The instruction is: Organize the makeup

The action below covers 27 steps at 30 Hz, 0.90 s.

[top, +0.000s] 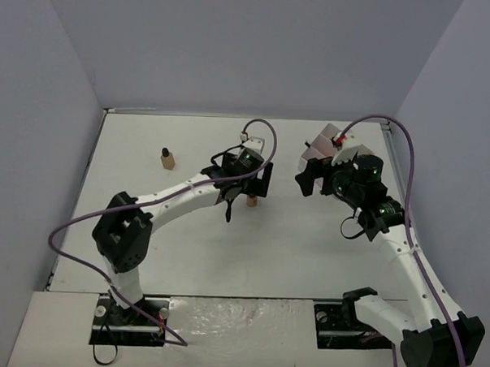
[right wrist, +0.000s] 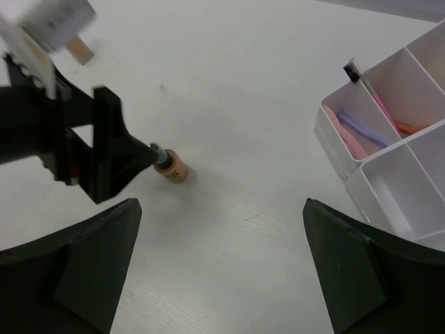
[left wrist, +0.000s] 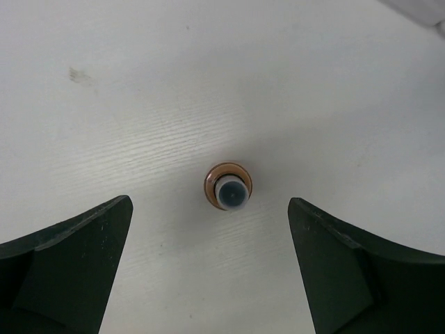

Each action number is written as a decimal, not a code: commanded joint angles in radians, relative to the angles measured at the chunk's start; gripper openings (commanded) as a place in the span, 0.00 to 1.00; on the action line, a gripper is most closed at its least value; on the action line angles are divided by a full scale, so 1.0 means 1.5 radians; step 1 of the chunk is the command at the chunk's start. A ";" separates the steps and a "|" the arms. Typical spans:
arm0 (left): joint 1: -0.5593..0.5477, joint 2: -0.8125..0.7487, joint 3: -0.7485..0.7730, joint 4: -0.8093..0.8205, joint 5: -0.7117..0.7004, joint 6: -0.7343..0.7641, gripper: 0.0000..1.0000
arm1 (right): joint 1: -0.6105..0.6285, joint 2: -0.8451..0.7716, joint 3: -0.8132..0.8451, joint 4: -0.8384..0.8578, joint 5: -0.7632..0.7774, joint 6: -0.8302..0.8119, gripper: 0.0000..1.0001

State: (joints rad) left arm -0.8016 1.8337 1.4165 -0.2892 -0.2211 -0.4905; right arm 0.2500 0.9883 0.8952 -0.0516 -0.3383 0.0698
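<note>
Robotics lab enclosure, plain grey walls (top: 235, 45), white table (top: 307, 259), two bolted arms (top: 179, 193) (top: 412, 264), trailing purple cables (top: 72, 223)

We note bare table (left wrist: 208, 83) all round the bottle (left wrist: 228, 186), with room on both flanks inside the left hand's (left wrist: 210, 205) spread fingers. The tray (right wrist: 351, 163) stands well apart; a second bottle (top: 167, 156) likewise, far left.

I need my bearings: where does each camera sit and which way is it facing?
Top external: above and behind the bases, looking down on the table; both arms show.
Left wrist: straight down on a tan bottle, between its own open fingers.
Right wrist: down and across at the left gripper over that bottle, the white tray to the right; own fingers in the bottom corners.
Shared: the bottle, in all three.
</note>
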 commanded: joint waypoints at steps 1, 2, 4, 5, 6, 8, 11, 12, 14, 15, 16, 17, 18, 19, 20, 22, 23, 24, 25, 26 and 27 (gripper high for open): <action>0.039 -0.162 0.007 -0.031 -0.054 0.002 0.93 | 0.050 0.049 0.050 0.036 0.021 -0.027 0.99; 0.053 -0.184 -0.003 -0.040 -0.055 -0.002 0.93 | 0.065 0.064 0.055 0.037 0.036 -0.034 0.98; 0.082 -0.222 -0.044 -0.049 -0.056 -0.007 0.93 | 0.129 0.104 0.059 0.043 0.068 -0.050 0.96; 0.109 -0.250 -0.060 -0.054 -0.050 -0.008 0.93 | 0.145 0.120 0.063 0.046 0.075 -0.063 0.95; 0.133 -0.276 -0.076 -0.060 -0.045 -0.008 0.93 | 0.160 0.138 0.066 0.052 0.081 -0.072 0.94; 0.175 -0.318 -0.112 -0.071 -0.037 -0.007 0.93 | 0.179 0.184 0.068 0.076 0.084 -0.069 0.93; 0.231 -0.399 -0.169 -0.099 -0.027 0.015 0.94 | 0.201 0.230 0.067 0.118 0.086 -0.078 0.89; 0.251 -0.425 -0.185 -0.110 -0.023 0.024 0.94 | 0.206 0.249 0.070 0.126 0.085 -0.081 0.88; 0.289 -0.473 -0.213 -0.129 -0.023 0.049 0.94 | 0.213 0.291 0.076 0.136 0.084 -0.085 0.86; 0.294 -0.479 -0.217 -0.131 -0.024 0.060 0.94 | 0.214 0.307 0.080 0.143 0.083 -0.089 0.86; 0.316 -0.509 -0.236 -0.139 -0.025 0.075 0.94 | 0.218 0.328 0.086 0.151 0.079 -0.093 0.84; 0.336 -0.538 -0.254 -0.145 -0.027 0.086 0.94 | 0.222 0.346 0.091 0.158 0.076 -0.096 0.83; 0.352 -0.565 -0.272 -0.148 -0.030 0.093 0.94 | 0.226 0.358 0.096 0.162 0.076 -0.098 0.81; 0.365 -0.592 -0.288 -0.150 -0.033 0.102 0.94 | 0.231 0.375 0.102 0.167 0.077 -0.101 0.80; 0.376 -0.617 -0.303 -0.151 -0.039 0.112 0.94 | 0.235 0.400 0.110 0.173 0.078 -0.104 0.77; 0.380 -0.658 -0.323 -0.153 -0.054 0.122 0.94 | 0.239 0.420 0.121 0.179 0.079 -0.107 0.73; 0.381 -0.677 -0.336 -0.153 -0.060 0.124 0.94 | 0.241 0.434 0.125 0.183 0.081 -0.109 0.71; 0.382 -0.694 -0.345 -0.153 -0.062 0.124 0.94 | 0.241 0.444 0.128 0.186 0.084 -0.110 0.69; 0.382 -0.714 -0.353 -0.154 -0.064 0.124 0.94 | 0.241 0.453 0.128 0.191 0.087 -0.112 0.68; 0.382 -0.736 -0.360 -0.155 -0.064 0.123 0.94 | 0.241 0.463 0.128 0.198 0.088 -0.113 0.66; 0.382 -0.754 -0.367 -0.158 -0.065 0.121 0.94 | 0.241 0.469 0.128 0.204 0.089 -0.114 0.64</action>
State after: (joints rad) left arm -0.2287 0.7840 0.8763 -0.5403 -0.2915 -0.3418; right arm 0.6042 1.6653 1.0356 0.1477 -0.2248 -0.0785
